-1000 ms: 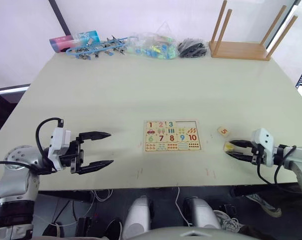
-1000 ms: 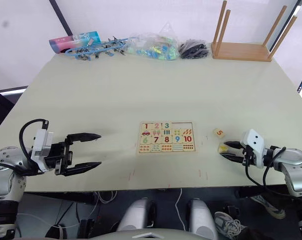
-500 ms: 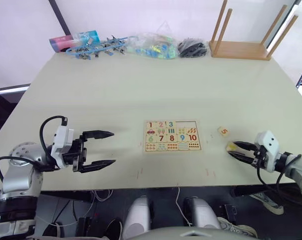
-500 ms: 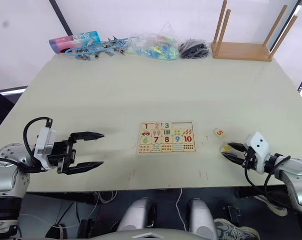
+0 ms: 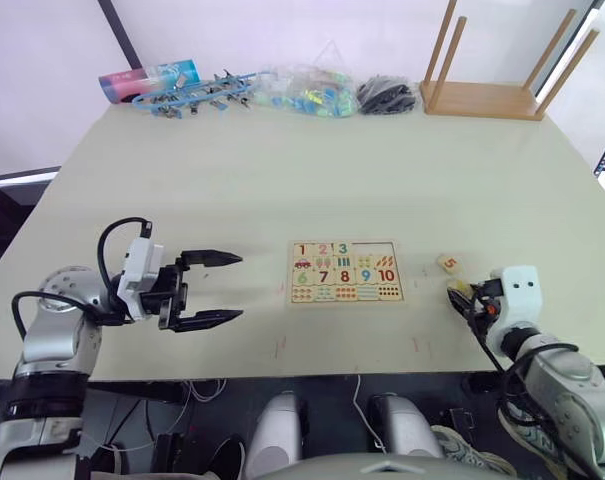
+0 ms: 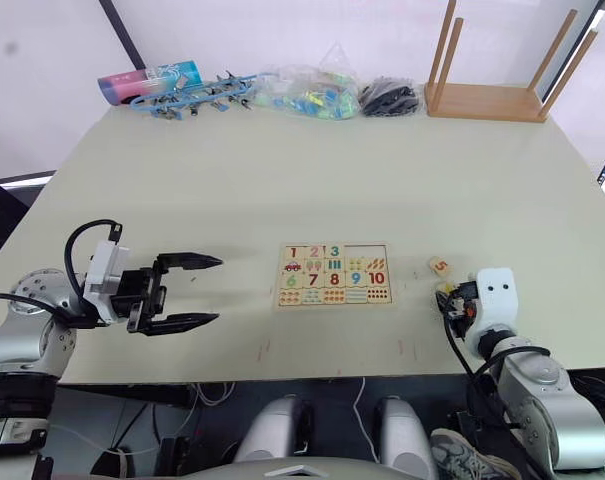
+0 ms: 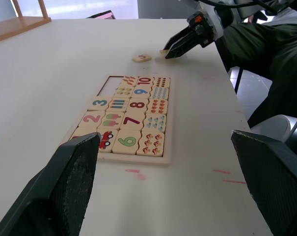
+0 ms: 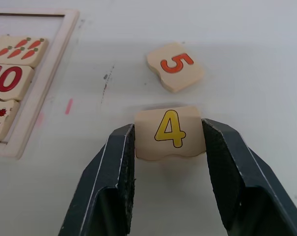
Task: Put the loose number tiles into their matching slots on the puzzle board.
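Puzzle board lies flat near the middle of the pale table, toward the front edge. Tiles 1, 2 and 3 sit in its top row; the two slots at the right end of that row show bare wood. Rows below hold 6 to 10 plus picture and dot tiles. Right gripper low at the table surface, right of the board, both black fingers pressed against the sides of the 4 tile, yellow digit facing up; whether the tile is lifted or resting on the table cannot be told. The 5 tile, red digit, lies loose on the table just beyond the 4 tile, apart from it, between gripper and board's right edge. Left gripper left of the board, well apart from it, fingers spread wide with nothing between them, pointing toward the board. Along the far edge of the table: a pink-and-blue tube, blue plastic parts, a clear bag of coloured pieces, a black bundle and an upturned wooden stool
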Action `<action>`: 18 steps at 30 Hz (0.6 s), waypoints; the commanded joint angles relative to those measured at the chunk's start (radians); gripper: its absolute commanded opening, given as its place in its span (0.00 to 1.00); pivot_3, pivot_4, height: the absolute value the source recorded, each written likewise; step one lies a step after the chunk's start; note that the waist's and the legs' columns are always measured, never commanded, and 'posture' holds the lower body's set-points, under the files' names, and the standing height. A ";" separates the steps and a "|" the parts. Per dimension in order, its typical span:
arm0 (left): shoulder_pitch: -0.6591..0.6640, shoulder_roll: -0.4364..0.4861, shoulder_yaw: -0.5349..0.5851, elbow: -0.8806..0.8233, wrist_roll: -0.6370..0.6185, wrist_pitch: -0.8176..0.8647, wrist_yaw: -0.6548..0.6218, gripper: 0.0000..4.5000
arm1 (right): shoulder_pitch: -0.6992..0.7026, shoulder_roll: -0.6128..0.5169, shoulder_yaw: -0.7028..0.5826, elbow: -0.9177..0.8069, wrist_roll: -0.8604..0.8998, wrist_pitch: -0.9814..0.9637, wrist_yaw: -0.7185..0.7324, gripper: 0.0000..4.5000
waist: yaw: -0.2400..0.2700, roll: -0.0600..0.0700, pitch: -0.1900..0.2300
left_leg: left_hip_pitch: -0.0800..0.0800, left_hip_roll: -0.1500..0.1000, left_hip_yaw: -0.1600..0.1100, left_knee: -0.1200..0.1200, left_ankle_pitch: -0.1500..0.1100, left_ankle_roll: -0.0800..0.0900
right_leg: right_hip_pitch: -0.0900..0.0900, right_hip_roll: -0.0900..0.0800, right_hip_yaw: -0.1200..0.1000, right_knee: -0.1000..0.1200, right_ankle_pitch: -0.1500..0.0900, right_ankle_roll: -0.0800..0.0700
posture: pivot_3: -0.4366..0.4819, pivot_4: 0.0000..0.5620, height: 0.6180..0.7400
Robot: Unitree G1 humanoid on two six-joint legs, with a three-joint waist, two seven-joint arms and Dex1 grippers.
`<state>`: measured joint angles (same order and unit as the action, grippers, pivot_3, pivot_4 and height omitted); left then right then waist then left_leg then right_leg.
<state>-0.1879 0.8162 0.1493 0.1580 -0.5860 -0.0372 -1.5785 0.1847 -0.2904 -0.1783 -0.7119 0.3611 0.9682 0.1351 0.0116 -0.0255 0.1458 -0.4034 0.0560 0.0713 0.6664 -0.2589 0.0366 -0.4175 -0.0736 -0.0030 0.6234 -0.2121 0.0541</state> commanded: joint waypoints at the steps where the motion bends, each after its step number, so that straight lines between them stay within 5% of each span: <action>1: -0.011 0.029 -0.001 -0.003 -0.031 -0.023 -0.036 1.00 | 0.031 0.037 0.017 -0.062 -0.023 0.021 -0.059 0.33 | -0.001 0.000 0.000 | 0.000 0.000 0.000 0.000 0.000 0.000 | 0.000 0.000 0.000 0.000 0.000 0.000 | 0.48 0.27 1.00; 13: 0.001 0.033 0.007 -0.009 -0.037 -0.027 -0.036 1.00 | 0.086 0.094 0.052 -0.112 -0.034 0.025 -0.083 0.33 | -0.002 0.000 0.000 | 0.000 0.001 -0.001 0.000 0.000 0.000 | 0.000 0.000 0.000 0.000 0.000 0.000 | 0.48 0.27 1.00; 14: 0.004 0.034 0.009 -0.010 -0.038 -0.027 -0.036 1.00 | 0.093 0.088 0.046 -0.115 -0.032 0.019 -0.074 0.56 | -0.002 0.000 0.000 | 0.000 0.001 -0.001 0.000 0.000 0.000 | 0.000 0.000 0.000 0.000 0.000 0.000 | 0.48 0.27 1.00; 18: 0.007 0.033 0.012 -0.011 -0.038 -0.026 -0.036 1.00 | 0.108 0.071 -0.018 -0.130 0.008 -0.023 -0.012 0.84 | 0.000 0.000 0.000 | 0.000 0.001 -0.001 0.000 0.000 0.000 | 0.000 0.000 0.000 0.000 0.000 0.001 | 0.48 0.27 1.00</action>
<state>-0.1820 0.8358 0.1457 0.1671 -0.5947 -0.0531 -1.5790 0.2869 -0.2101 -0.1521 -0.8018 0.3435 0.9765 0.0953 0.0111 -0.0255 0.1459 -0.4035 0.0566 0.0707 0.6662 -0.2591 0.0365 -0.4176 -0.0735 -0.0031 0.6231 -0.2126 0.0549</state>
